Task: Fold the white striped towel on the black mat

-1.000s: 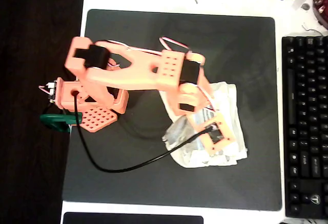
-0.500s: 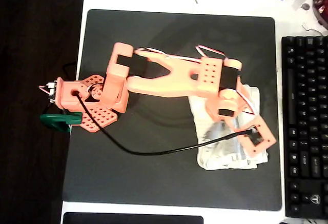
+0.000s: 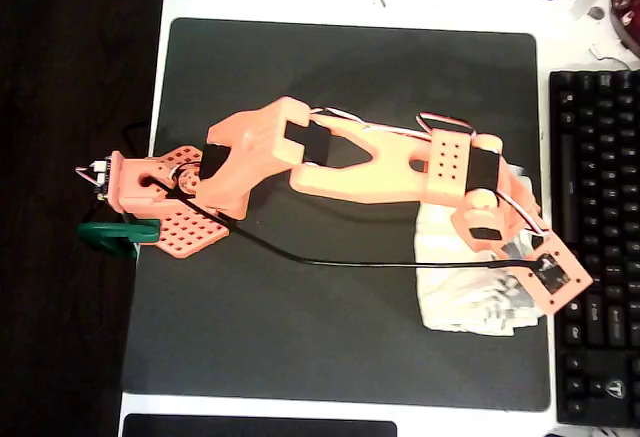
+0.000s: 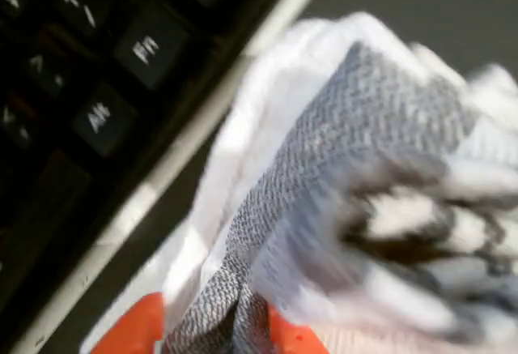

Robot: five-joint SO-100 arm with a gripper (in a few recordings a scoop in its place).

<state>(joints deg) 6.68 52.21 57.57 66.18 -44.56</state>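
in the wrist view the orange fingers (image 4: 212, 331) are pinched nearly closed on a grey-striped fold of the towel (image 4: 340, 184), which lies bunched at the right edge of the mat (image 3: 300, 337), just beside the keyboard (image 3: 597, 247).

Count on inspection: one white striped towel (image 3: 462, 292), bunched, on one black mat (image 3: 330, 337). One orange arm (image 3: 370, 162) with one gripper (image 4: 212, 334), a fold of cloth between its jaws. One black keyboard (image 3: 597, 247). One black cable (image 3: 330, 257).
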